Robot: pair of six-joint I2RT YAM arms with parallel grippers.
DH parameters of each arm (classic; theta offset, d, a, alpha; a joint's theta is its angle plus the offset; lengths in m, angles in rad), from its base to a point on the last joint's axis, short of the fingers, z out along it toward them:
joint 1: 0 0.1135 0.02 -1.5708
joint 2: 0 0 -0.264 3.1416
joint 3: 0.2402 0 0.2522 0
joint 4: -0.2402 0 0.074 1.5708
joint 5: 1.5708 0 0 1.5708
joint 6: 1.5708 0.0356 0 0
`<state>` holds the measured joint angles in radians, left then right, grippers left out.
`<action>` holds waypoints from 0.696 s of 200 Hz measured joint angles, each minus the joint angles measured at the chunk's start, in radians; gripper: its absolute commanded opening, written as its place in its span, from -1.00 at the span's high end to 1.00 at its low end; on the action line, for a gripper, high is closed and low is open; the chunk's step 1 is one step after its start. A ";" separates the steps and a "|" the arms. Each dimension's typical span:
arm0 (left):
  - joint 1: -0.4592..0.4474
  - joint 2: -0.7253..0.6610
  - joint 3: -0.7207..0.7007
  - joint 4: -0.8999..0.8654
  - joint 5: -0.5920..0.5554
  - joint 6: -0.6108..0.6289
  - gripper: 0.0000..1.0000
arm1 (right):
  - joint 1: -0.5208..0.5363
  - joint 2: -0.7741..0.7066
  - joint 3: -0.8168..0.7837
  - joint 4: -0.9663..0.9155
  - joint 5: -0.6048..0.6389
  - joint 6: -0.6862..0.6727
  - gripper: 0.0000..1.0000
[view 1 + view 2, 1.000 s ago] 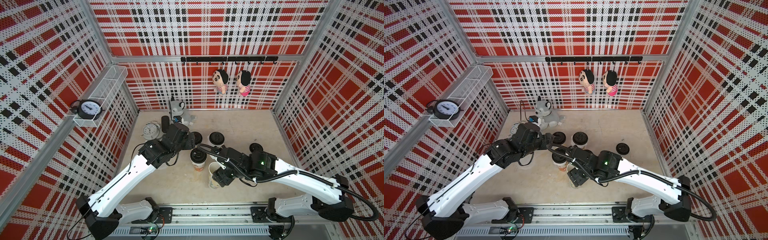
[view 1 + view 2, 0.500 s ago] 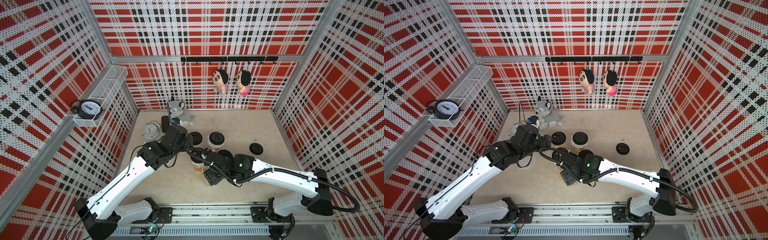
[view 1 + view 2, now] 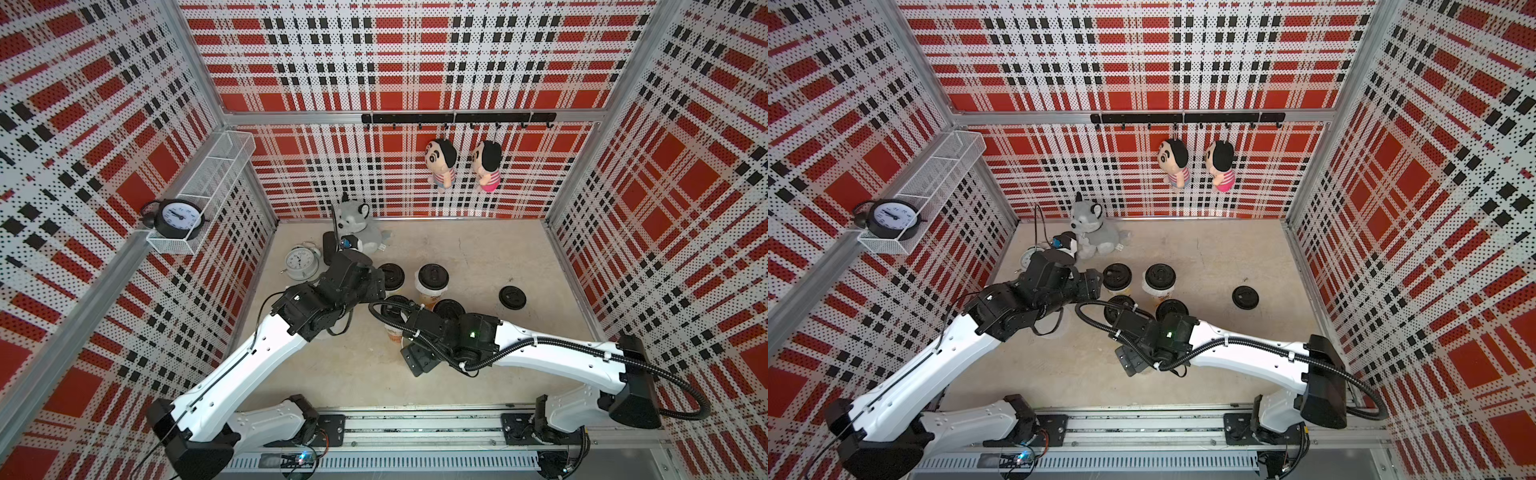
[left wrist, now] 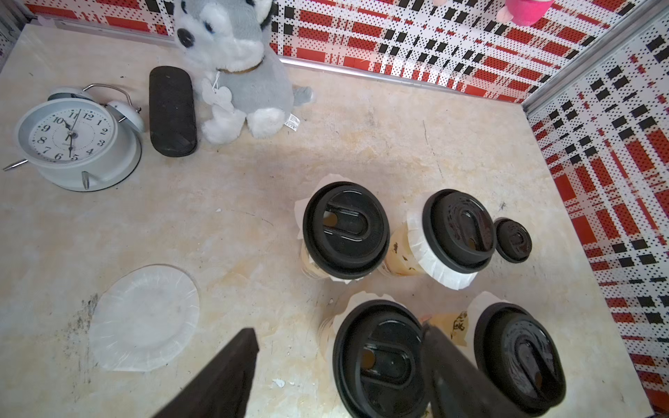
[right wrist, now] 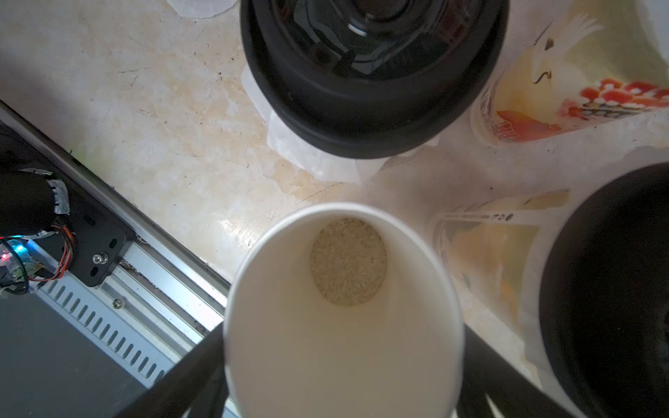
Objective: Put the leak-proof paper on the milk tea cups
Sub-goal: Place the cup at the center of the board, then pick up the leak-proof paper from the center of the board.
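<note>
Right gripper (image 5: 344,333) has moved the open milk tea cup (image 5: 325,347) beside the lidded cups (image 4: 345,226). Its jaws flank it, can't tell if clamped. Left gripper (image 4: 340,334) spread, empty; spare leak-proof paper (image 4: 144,318) goes on next.

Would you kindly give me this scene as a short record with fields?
lidded cups: four, paper under each lid
open cup: one, uncovered
loose paper: one sheet, flat on table
spare lid: on table, apart from cups
left tool: open, empty, near lidded cups
right tool: around open cup, grip unclear
</note>
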<state>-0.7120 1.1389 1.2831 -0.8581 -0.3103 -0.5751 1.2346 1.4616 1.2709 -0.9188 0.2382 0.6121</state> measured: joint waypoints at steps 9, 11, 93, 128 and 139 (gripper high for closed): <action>0.000 -0.001 -0.002 -0.001 0.000 -0.001 -0.51 | 0.001 0.000 0.000 -0.002 0.004 0.006 -0.96; 0.000 -0.001 -0.002 -0.001 0.000 -0.001 -0.51 | 0.002 0.000 0.000 -0.002 0.004 0.005 -0.98; 0.229 -0.033 -0.135 -0.048 0.056 -0.006 -0.44 | 0.000 -0.034 0.177 -0.050 0.067 -0.014 -1.00; 0.431 -0.016 -0.243 -0.040 0.131 0.029 -0.30 | -0.074 -0.079 0.269 -0.058 0.080 -0.049 -0.98; 0.492 0.002 -0.272 -0.037 0.151 0.041 -0.28 | -0.118 -0.099 0.269 -0.056 0.071 -0.069 -0.96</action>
<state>-0.2203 1.1408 1.0107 -0.8948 -0.1596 -0.5339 1.1164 1.3628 1.5398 -0.9745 0.3092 0.5430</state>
